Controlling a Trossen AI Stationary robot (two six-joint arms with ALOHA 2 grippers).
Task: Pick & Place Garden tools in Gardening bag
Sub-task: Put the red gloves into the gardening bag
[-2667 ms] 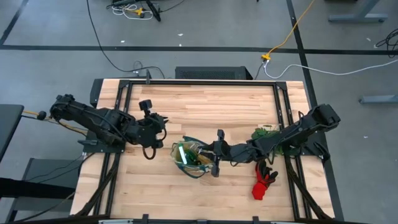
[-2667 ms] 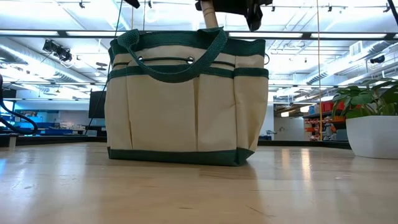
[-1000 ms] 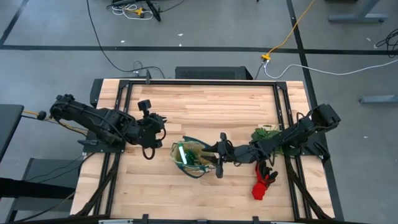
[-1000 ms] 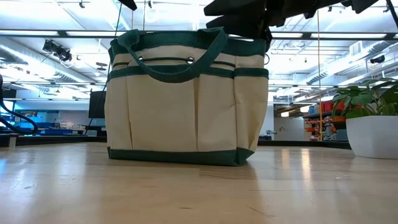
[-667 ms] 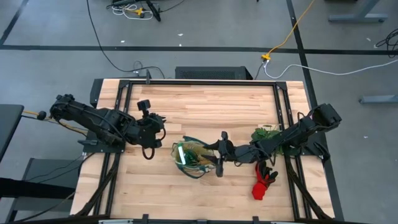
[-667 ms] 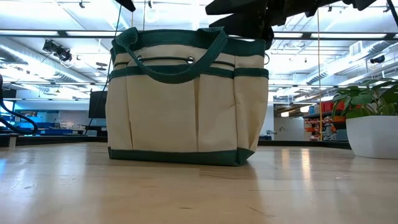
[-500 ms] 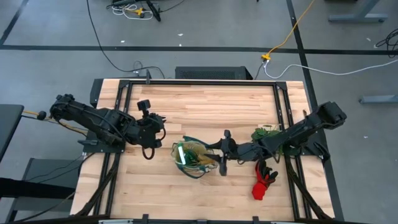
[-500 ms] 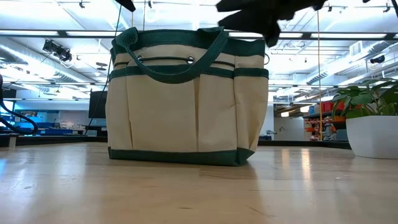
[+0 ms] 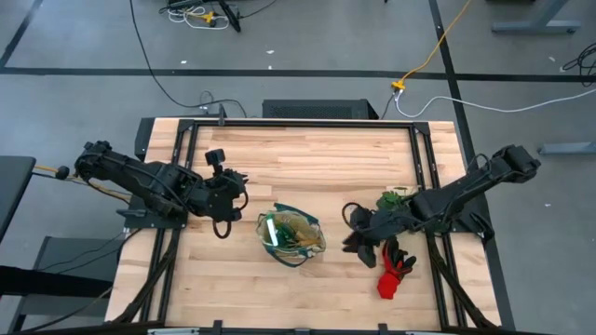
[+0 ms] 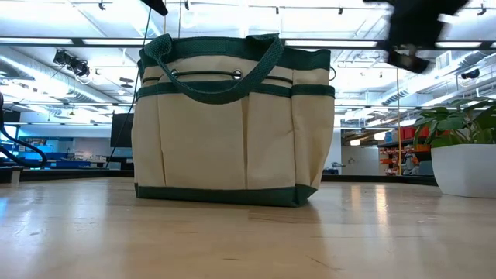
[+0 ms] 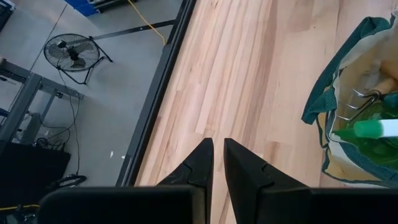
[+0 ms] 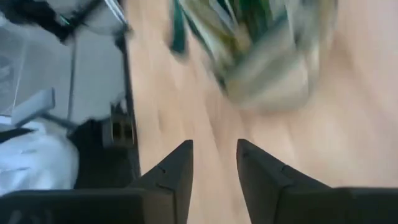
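Note:
The beige gardening bag with green trim (image 9: 291,234) stands upright on its base at the table's middle, and it also shows in the low view (image 10: 232,116). Inside it lie the green spray bottle (image 11: 367,129) and a wooden rake handle (image 11: 387,84). The red-black gloves (image 9: 391,272) lie on the table right of the bag. My right gripper (image 9: 352,242) is open and empty between the bag and the gloves, above the table. My left gripper (image 9: 223,221) is shut and empty, left of the bag. I cannot make out the pruning shears.
A leafy green plant (image 9: 399,197) in a white pot (image 10: 463,169) stands at the right, just behind my right arm. Bare wood lies along the table's far side (image 9: 307,154) and near edge. Black frame rails run along both sides.
My right gripper has drawn back from above the bag's opening toward the table's right edge and now hangs clear of the bag, near the gloves. The bag has stayed in place. My left arm has kept still.

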